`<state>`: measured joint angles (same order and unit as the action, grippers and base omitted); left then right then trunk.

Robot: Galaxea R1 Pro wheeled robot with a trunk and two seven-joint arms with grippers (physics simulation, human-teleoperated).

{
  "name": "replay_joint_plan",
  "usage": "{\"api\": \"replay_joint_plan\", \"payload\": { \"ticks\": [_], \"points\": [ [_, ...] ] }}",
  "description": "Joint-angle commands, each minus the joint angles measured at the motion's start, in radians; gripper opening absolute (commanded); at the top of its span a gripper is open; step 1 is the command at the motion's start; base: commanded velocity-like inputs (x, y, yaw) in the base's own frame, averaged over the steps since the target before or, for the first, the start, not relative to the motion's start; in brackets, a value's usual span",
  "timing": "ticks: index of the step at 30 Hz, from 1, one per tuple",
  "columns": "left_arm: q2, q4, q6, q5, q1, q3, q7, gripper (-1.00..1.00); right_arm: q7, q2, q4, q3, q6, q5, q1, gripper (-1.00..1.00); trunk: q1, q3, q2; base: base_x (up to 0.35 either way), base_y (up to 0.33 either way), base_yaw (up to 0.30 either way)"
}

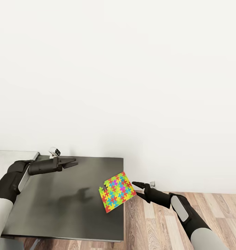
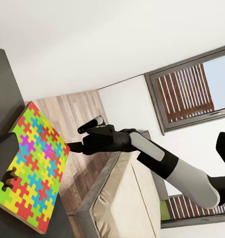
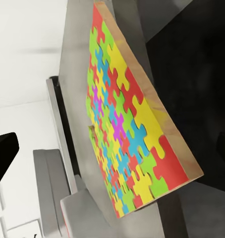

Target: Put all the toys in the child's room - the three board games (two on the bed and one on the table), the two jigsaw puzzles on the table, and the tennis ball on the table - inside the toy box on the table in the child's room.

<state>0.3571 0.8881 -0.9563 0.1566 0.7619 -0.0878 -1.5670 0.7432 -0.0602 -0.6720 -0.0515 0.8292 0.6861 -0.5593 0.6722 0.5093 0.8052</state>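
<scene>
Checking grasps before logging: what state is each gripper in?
Left gripper: open, empty, over the dark cabinet top.
Right gripper: open, empty, beside the jigsaw puzzle.

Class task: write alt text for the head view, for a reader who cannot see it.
A bright jigsaw puzzle lies at the right edge of a dark-grey cabinet top, overhanging it. The right gripper sits open beside it over wood floor; the left gripper hovers above the cabinet.
</scene>
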Motion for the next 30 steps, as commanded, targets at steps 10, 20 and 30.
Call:
{"api": "replay_joint_plan", "payload": {
  "ticks": [10,20,30],
  "points": [
    [0.000,0.000,-0.010,0.000,0.000,0.000,-0.004,1.00,0.001,0.000,0.000,-0.002,0.005,-0.001,-0.001,1.00,0.000,0.001,0.001,0.000,0.000,0.000],
    [0.000,0.000,-0.011,0.000,0.000,0.000,-0.004,1.00,-0.010,-0.001,0.002,-0.001,0.005,-0.002,-0.001,1.00,0.000,0.001,0.001,-0.057,0.016,0.000],
    [0.000,0.000,-0.010,0.000,0.000,0.000,-0.004,1.00,-0.013,-0.003,0.003,-0.001,0.005,-0.002,-0.001,1.00,0.000,0.001,0.001,-0.022,0.008,0.000]
  ]
}}
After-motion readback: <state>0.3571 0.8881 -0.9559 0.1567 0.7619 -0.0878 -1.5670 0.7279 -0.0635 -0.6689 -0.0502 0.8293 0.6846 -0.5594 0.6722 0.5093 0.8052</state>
